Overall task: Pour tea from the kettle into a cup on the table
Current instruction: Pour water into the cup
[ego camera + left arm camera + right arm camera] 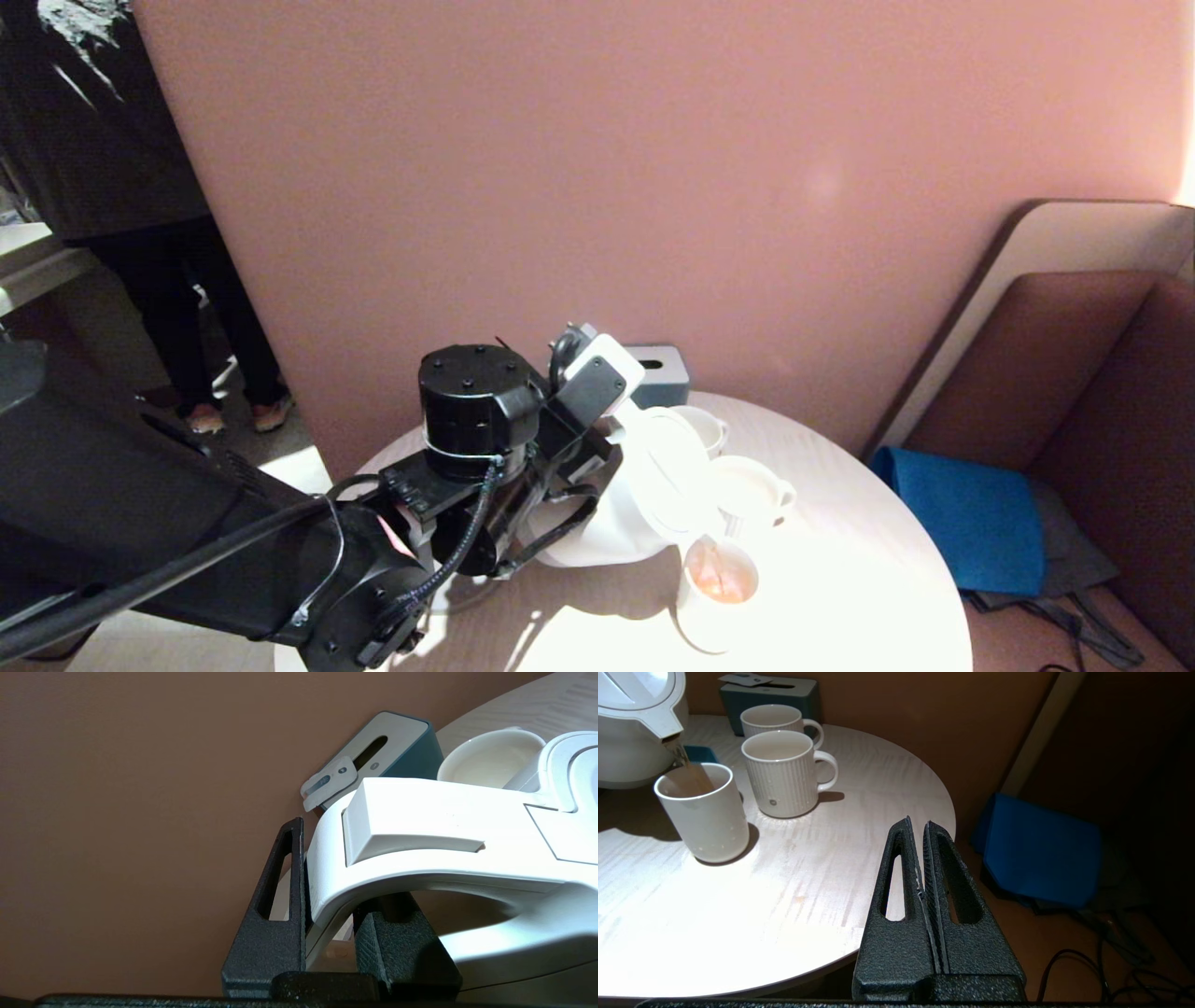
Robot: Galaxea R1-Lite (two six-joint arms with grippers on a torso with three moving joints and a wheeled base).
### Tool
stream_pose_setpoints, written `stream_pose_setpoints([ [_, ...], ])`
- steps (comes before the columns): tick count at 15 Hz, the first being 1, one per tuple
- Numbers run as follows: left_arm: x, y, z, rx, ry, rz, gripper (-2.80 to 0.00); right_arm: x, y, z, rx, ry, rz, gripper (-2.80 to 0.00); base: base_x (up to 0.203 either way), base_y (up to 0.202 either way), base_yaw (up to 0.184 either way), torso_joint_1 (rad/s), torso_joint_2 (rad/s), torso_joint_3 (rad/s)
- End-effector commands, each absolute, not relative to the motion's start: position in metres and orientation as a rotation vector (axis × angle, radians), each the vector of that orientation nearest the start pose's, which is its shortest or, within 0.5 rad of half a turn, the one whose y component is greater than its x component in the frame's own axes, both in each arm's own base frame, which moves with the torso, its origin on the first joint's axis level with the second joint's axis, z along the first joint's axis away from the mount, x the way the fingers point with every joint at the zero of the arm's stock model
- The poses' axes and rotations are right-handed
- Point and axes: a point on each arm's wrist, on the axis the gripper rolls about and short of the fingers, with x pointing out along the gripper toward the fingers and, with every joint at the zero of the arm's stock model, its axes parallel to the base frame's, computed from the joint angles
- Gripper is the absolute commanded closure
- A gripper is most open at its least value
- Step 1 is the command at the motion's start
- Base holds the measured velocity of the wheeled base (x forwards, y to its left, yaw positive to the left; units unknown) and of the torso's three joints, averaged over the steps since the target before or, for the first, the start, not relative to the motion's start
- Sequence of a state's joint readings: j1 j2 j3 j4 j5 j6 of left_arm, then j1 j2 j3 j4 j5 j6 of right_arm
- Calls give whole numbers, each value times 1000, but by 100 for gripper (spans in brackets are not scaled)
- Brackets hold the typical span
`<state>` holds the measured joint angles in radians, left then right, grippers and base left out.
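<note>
Kettle [644, 495] is held tilted by its handle in left gripper [327, 914], clamped on it, over table [840, 579]. Tea [684, 763] is poured from spout into handleless cup [703, 812]. Right gripper [922, 858], fingers pressed together, is parked beside table edge.

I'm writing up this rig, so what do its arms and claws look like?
Both are matte black. The left arm has chunky round joints, visible screws and black cables alongside. Each claw, left claw and right claw, has rough-textured tapered fingers with long slots.

Pink partition wall [597, 187] behind; brown upholstered bench [1102, 392] at right (blue cushion [971, 518] on seat); sunlight from right
</note>
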<state>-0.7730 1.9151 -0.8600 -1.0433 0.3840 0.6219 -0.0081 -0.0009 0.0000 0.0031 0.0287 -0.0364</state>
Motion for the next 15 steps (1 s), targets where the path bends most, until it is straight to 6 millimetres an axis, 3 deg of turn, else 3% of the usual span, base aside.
stream_pose_setpoints([
  [1,259,-241,166,625,-114,-376,0,-23,1,75,-37,3,22,0,0,0,0,0,0,0],
  [8,260,-242,165,604,-112,-380,0,-23,1,75,-37,3,22,0,0,0,0,0,0,0],
  [15,259,-240,162,406,-61,-379,0,-23,1,75,-37,3,22,0,0,0,0,0,0,0],
])
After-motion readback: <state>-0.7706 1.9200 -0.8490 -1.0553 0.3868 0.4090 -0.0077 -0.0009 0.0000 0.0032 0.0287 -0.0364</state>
